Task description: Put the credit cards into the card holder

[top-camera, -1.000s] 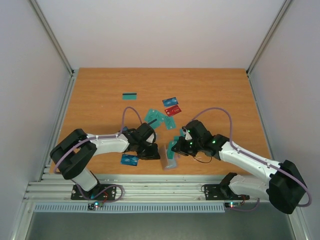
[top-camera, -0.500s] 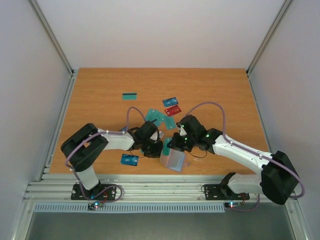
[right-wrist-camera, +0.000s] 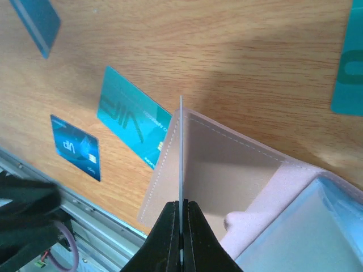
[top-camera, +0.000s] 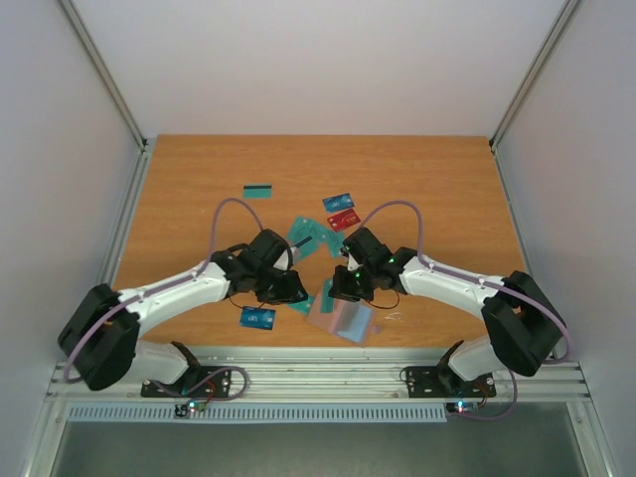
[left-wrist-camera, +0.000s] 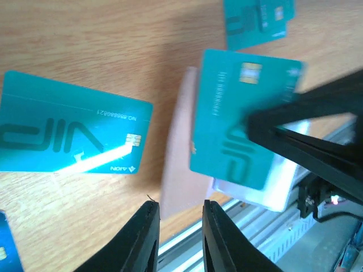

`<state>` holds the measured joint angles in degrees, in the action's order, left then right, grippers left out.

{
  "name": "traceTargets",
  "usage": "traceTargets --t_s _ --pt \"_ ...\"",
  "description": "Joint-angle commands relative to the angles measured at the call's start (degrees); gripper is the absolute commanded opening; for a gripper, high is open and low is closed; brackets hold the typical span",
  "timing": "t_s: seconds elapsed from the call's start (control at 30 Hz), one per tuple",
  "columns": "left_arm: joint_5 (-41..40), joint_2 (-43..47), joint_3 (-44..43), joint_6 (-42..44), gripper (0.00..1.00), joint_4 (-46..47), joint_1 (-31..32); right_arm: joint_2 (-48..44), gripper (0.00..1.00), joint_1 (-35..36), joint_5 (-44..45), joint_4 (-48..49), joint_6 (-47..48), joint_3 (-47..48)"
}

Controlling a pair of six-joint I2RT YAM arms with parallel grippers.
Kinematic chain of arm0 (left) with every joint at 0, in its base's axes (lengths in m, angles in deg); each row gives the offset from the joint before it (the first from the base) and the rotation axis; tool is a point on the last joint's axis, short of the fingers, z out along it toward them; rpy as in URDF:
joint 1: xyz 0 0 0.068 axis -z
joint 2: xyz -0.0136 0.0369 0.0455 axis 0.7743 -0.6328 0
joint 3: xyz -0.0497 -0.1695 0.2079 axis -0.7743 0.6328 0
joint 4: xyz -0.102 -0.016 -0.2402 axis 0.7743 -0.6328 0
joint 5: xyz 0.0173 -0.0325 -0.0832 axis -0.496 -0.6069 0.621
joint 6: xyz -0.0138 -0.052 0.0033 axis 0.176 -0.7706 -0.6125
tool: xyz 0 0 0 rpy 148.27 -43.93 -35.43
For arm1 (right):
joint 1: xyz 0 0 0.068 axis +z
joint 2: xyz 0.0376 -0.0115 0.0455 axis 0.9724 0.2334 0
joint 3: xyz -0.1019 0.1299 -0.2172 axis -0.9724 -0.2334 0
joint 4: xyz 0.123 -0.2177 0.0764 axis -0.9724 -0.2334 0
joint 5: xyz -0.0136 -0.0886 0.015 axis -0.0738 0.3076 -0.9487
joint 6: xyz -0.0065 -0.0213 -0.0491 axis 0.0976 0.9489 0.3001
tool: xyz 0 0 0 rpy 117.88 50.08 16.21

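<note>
Two views, teal card (left-wrist-camera: 244, 119) face-on from left wrist, edge-on in clenched right claw (right-wrist-camera: 181, 207), left claw (left-wrist-camera: 180, 207) released

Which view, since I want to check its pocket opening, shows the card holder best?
Right wrist view: the card holder is large and sharp, stitching and inside visible, the right gripper holding a card edge-on over it. The left wrist view shows the holder blurred, partly behind that card; the top view, only a small pale patch.
</note>
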<state>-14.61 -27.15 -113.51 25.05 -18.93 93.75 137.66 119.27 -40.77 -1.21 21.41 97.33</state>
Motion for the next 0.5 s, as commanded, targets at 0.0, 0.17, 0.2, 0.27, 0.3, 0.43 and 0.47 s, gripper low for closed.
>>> traceTargets --t_s 0.0,0.17,0.2,0.27,0.3,0.43,0.47 --pt "0.6 6.2 -1.8 6.6 0.24 -4.0 -0.3 1.6 0.01 0.5 0.0 0.2 1.8 2.4" --pt "8.8 3.9 -0.9 9.4 0.24 1.2 -0.1 2.3 0.01 0.5 -0.5 0.2 2.2 3.3" --pt "10.3 2.3 -0.9 9.5 0.24 2.6 0.1 2.4 0.01 0.5 -0.5 0.2 2.2 3.4" --pt "12.4 -0.7 -0.9 9.2 0.24 5.5 0.7 2.4 0.01 0.4 -0.6 0.1 2.3 3.7" --pt "13.1 -2.3 -0.9 8.7 0.23 7.2 1.0 2.4 0.01 0.5 -0.6 0.1 2.2 3.8" --pt "13.2 -7.8 -2.3 8.0 0.22 8.8 2.1 2.3 0.01 0.4 -0.5 -0.9 2.5 4.9" --pt "12.7 -8.8 -2.5 8.0 0.22 8.6 2.3 2.1 0.01 0.3 -0.3 -1.5 2.8 5.4"
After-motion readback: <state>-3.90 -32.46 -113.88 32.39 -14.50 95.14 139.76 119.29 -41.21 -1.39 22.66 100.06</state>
